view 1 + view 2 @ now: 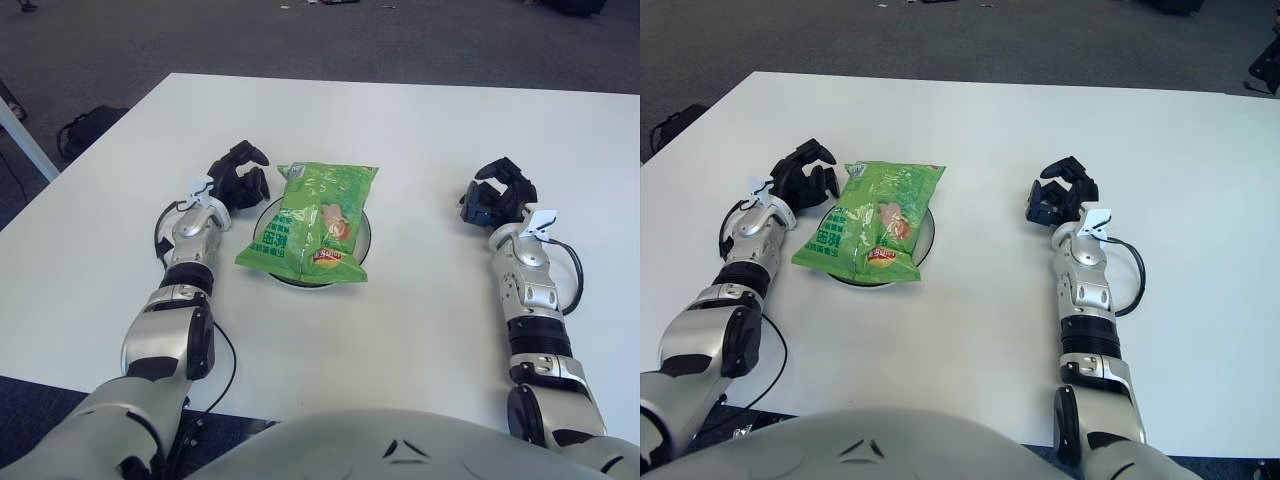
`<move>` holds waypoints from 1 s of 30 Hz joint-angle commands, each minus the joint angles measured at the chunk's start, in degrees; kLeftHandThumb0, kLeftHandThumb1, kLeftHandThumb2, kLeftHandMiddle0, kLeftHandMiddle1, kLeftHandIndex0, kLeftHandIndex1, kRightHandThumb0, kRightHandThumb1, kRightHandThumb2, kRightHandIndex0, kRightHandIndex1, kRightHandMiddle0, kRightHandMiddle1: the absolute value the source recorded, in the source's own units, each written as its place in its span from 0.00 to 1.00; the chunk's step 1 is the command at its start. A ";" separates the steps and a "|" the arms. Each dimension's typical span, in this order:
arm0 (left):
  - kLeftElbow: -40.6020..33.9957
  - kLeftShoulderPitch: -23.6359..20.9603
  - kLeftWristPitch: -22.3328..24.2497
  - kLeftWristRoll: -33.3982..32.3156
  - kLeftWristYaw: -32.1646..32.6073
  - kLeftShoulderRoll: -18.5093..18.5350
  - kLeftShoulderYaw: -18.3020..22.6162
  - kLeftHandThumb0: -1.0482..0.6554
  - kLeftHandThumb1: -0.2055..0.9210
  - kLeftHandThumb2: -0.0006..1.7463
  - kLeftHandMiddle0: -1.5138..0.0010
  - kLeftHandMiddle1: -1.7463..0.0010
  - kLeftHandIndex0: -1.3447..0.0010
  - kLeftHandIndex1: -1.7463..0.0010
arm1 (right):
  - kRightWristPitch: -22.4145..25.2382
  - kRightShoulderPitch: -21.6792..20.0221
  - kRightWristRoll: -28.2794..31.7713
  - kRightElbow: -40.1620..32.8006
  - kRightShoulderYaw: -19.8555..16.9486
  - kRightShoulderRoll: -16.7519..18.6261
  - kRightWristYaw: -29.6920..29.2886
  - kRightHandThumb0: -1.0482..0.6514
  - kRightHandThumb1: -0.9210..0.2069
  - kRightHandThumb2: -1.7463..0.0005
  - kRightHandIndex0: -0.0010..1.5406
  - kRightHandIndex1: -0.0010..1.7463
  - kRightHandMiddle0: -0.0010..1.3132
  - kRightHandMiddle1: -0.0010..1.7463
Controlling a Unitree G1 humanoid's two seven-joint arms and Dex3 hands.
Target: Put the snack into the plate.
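Observation:
A green snack bag [315,220] lies flat on a white plate [366,236] and covers most of it. My left hand [238,176] is just left of the bag, close to the plate's left rim, with its fingers relaxed and holding nothing. My right hand [497,197] shows well to the right of the plate, fingers loosely curled and empty. The same scene shows in the right eye view, with the bag [874,219], the left hand [803,176] and the right hand [1061,196].
The white table [400,130] stretches wide around the plate. A dark bag [85,126] lies on the grey floor beyond the table's left edge. Cables loop beside both forearms.

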 commanded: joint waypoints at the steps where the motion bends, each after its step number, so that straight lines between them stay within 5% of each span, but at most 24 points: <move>1: 1.63 3.66 2.47 -0.28 0.12 -1.35 -0.12 0.37 0.63 0.62 0.38 0.00 0.65 0.00 | -0.54 4.75 0.72 1.86 0.14 4.39 0.05 0.61 0.90 0.00 0.61 0.93 0.54 1.00; 10: 0.44 4.25 2.94 -0.41 -0.51 -1.47 -0.22 0.37 0.63 0.62 0.38 0.00 0.65 0.00 | -4.48 7.55 0.19 2.71 1.33 4.31 4.88 0.61 0.91 0.00 0.63 0.92 0.54 1.00; 30: -2.29 5.79 3.27 0.29 0.47 -2.05 -1.25 0.37 0.62 0.62 0.37 0.00 0.65 0.00 | -4.55 7.07 -1.59 5.61 1.66 2.43 8.88 0.61 0.91 0.00 0.62 0.93 0.54 1.00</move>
